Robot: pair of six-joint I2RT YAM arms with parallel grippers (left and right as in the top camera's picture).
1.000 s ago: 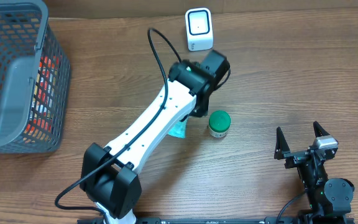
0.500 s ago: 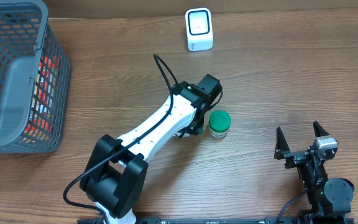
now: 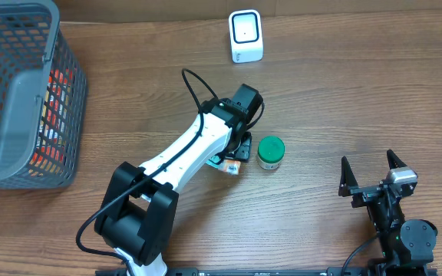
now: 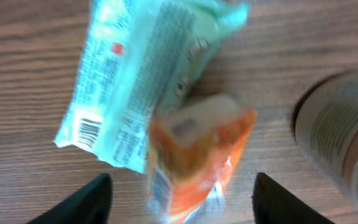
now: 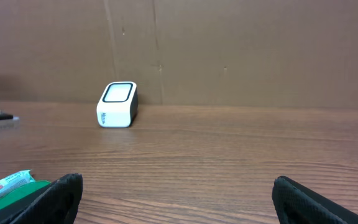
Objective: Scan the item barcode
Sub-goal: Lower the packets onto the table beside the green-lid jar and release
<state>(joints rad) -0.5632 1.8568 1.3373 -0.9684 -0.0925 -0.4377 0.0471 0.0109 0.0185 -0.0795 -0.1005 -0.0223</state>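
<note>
The orange packet (image 4: 199,144) is falling toward the middle of the table (image 3: 344,84), directly below the left gripper (image 4: 182,186). The gripper's two dark fingers (image 4: 91,198) are standing wide apart on either side of it, touching nothing and gripping nothing. In the left wrist view the packet is showing up blurred: a bright orange wrapper with a pale, whitish panel near its top and a strip of small print down one edge that is too soft to read. Its upper end is overlapping a mint-green packet (image 4: 143,68), which is lying at its 11 o'clock and showing a back panel of fine print with a black barcode (image 4: 88,132) near its lower left corner. A green-lidded jar (image 3: 270,152) is standing just beside the orange packet at its 3 o'clock, apart from it. The white scanner (image 3: 245,36) is sitting at 12 o'clock on the table, well apart from the packets, with its dark-framed window facing up. At 9 o'clock a grey mesh basket (image 3: 21,165) is resting on the table, and red and orange packaging (image 3: 54,92) is showing through its right wall, though what those goods are cannot be told. The right gripper (image 3: 368,161) is waiting at 4 o'clock, its jaws spread fully and holding nothing.
</note>
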